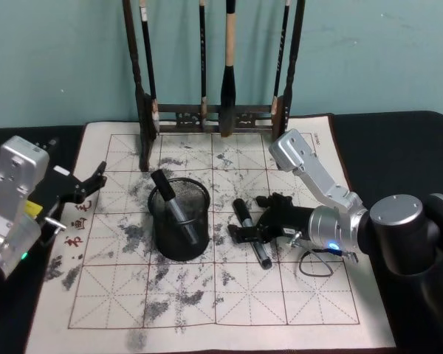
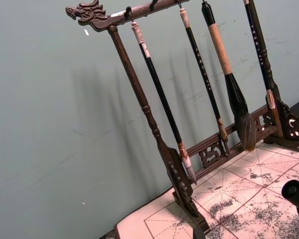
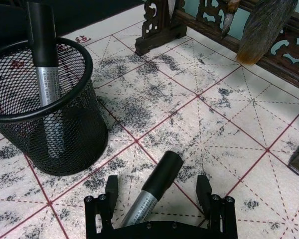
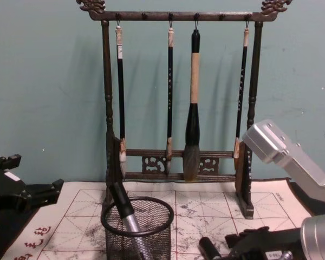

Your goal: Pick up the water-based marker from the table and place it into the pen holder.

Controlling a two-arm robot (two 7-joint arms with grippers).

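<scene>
Just right of the pen holder [image 1: 179, 243], the water-based marker [image 3: 157, 179] lies flat on the worktop [image 1: 280, 295], its long axis at a slant to the right end effector [image 1: 251, 219], whose spread fingers straddle it, ungripped. The left end effector [image 1: 80, 188] sits far left, released.

Plain teal-green wall [image 4: 43, 81] straight ahead of my jaws, matte, with a few small pale flecks. Light is soft and even, and faint shadows fall on the wall behind the rack. The dark wooden brush rack [image 4: 105, 108] stands between my jaws and the wall. It has carved dragon-head ends on the top bar and a fretwork rail low down. Four brushes hang from it, the thick tan-handled one [image 4: 194, 81] third from my left jaws' side. Bare dark table [image 1: 399, 140] shows beyond and outward of my right jaws.
</scene>
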